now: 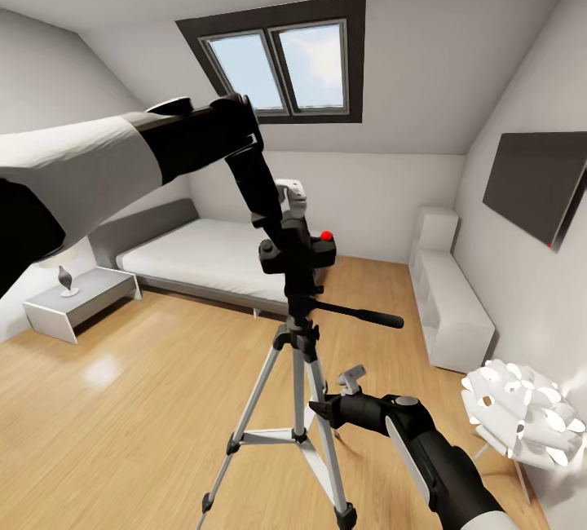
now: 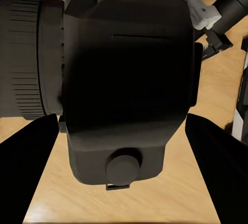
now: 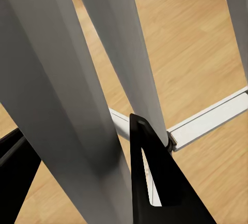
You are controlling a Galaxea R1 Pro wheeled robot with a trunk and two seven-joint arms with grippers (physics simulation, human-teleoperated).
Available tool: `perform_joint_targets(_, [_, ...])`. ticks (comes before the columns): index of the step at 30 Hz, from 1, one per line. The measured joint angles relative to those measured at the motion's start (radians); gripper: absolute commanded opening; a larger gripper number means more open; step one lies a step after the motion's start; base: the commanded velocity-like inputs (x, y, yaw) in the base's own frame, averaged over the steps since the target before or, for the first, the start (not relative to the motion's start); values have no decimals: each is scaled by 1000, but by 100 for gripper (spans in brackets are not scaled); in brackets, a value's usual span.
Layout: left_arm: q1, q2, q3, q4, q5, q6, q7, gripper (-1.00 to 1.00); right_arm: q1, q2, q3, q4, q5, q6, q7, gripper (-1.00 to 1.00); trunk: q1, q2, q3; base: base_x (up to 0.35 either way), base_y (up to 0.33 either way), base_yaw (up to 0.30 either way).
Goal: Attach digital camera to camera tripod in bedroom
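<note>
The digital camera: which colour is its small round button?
Red, on the black digital camera; the button shows best in the head view.

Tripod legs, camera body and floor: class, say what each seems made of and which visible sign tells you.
Tripod legs: probably metal, shown by the smooth silver-grey sheen; the joints look like black plastic.
Camera: likely matte black plastic or rubberised casing, dull with a ribbed lens ring.
Floor: light wood planks, judging by the grain lines and soft gloss, though it could be laminate.
</note>
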Motion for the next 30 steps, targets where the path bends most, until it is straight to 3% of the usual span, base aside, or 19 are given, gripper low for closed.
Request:
perform_joint_targets(13, [2,-12,5,34,-19,-24,-3,-100,1,2,0,0,2,-3,0,-100,0,0,0,0,0,0])
perform_joint_targets(30, [3,-17,13,35,-12,-24,-7,-100,1,5,0,4,1,-3,-2,-100,0,0,0,0,0,0])
